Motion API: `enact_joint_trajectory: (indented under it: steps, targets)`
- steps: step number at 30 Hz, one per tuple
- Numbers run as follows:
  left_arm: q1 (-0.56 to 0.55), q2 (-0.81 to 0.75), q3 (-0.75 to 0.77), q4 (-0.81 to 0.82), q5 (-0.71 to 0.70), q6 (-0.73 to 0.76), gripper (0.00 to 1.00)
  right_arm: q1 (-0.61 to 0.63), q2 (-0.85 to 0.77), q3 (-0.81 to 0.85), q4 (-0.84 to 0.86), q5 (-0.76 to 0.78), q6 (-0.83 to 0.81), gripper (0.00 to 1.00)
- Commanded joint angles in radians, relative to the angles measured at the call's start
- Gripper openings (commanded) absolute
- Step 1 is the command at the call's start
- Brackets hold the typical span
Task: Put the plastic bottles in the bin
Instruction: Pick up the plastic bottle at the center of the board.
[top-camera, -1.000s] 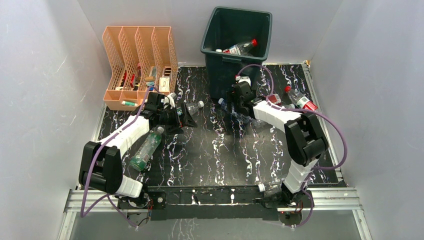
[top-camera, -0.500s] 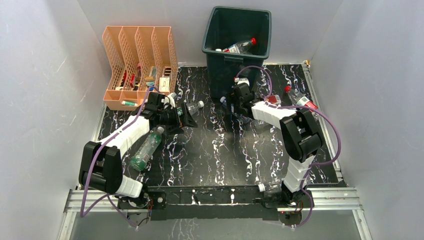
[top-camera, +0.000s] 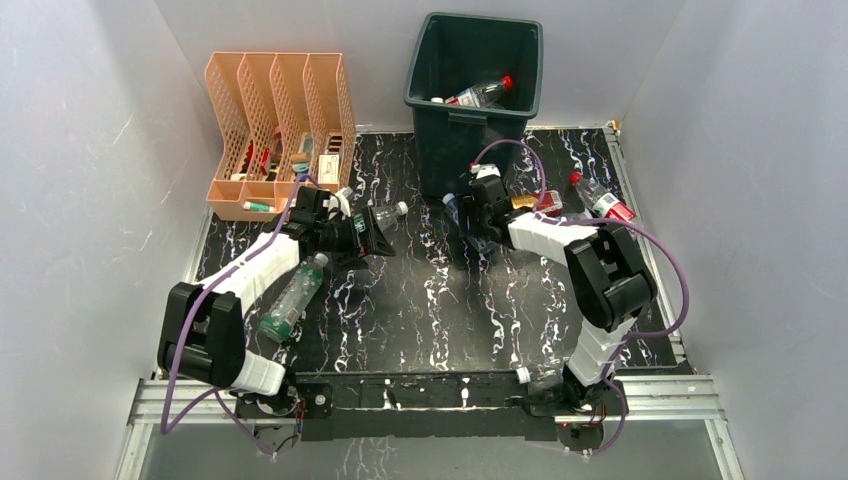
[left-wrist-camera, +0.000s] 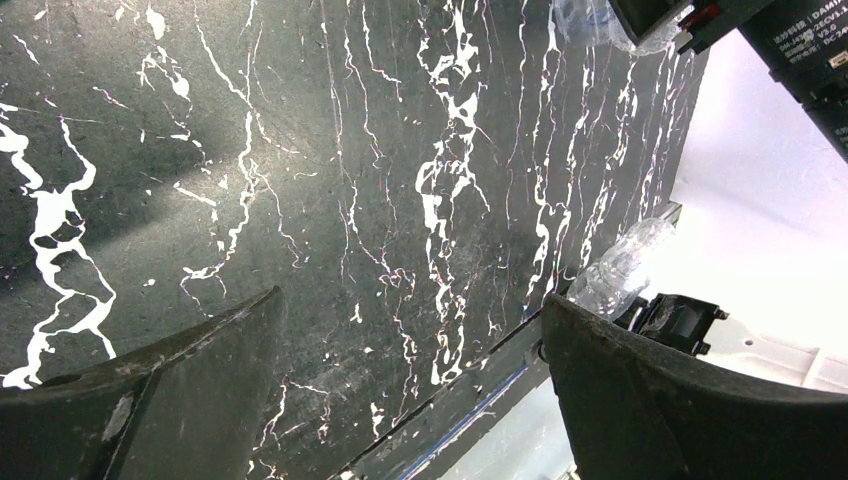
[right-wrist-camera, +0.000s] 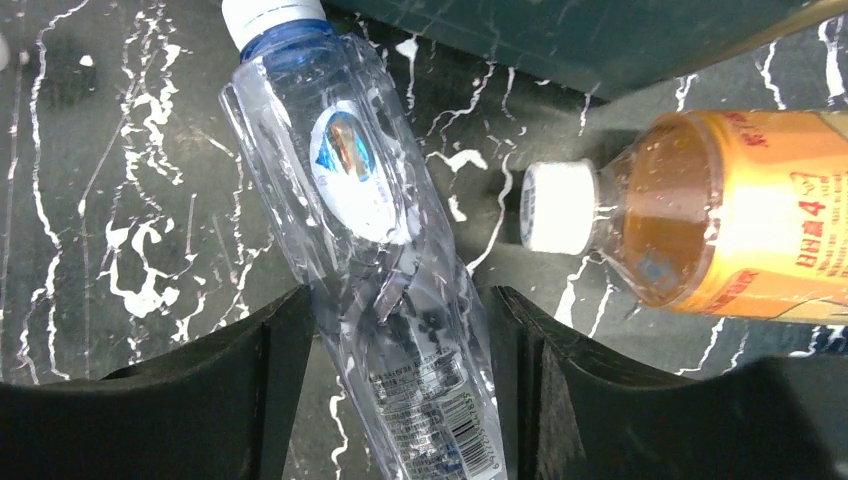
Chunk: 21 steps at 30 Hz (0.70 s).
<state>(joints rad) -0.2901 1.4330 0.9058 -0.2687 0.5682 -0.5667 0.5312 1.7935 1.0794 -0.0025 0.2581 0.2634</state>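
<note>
Evidently to lift it into the tall dark green plastic bin (top-camera: 450, 140) just behind, the right gripper (right-wrist-camera: 400, 295) pinches a clear white-capped plastic bottle (right-wrist-camera: 360, 200) lying on the black marbled table (top-camera: 430, 300); the left gripper (left-wrist-camera: 410, 300) hangs spread, empty.

bin (top-camera: 440, 150): dark green | table (top-camera: 430, 300): black (white veins) | clear bottle (right-wrist-camera: 370, 220): white cap | orange bottle (right-wrist-camera: 760, 220): likewise

Walls (top-camera: 90, 150): plain pale panels closing the left, back and right sides.
Table (top-camera: 440, 310): black top with white marble-like veins, slightly glossy.
Near edge: metal rail (top-camera: 400, 398) running across.
Light: soft, even.
</note>
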Motion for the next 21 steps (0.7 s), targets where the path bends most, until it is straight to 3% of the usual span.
enact_joint_trajectory:
  steps: [1, 14, 21]
  targets:
    - [-0.004, -0.005, -0.008, 0.0, 0.031, -0.006, 0.98, 0.028, -0.041, -0.042, -0.029, -0.048, 0.017, 0.69]
    - [-0.006, -0.008, -0.012, 0.004, 0.03, -0.008, 0.98, 0.121, -0.116, -0.084, -0.072, -0.075, 0.039, 0.57]
    - [-0.007, -0.008, -0.011, 0.005, 0.032, -0.008, 0.98, 0.155, -0.153, -0.086, -0.098, -0.093, 0.052, 0.56]
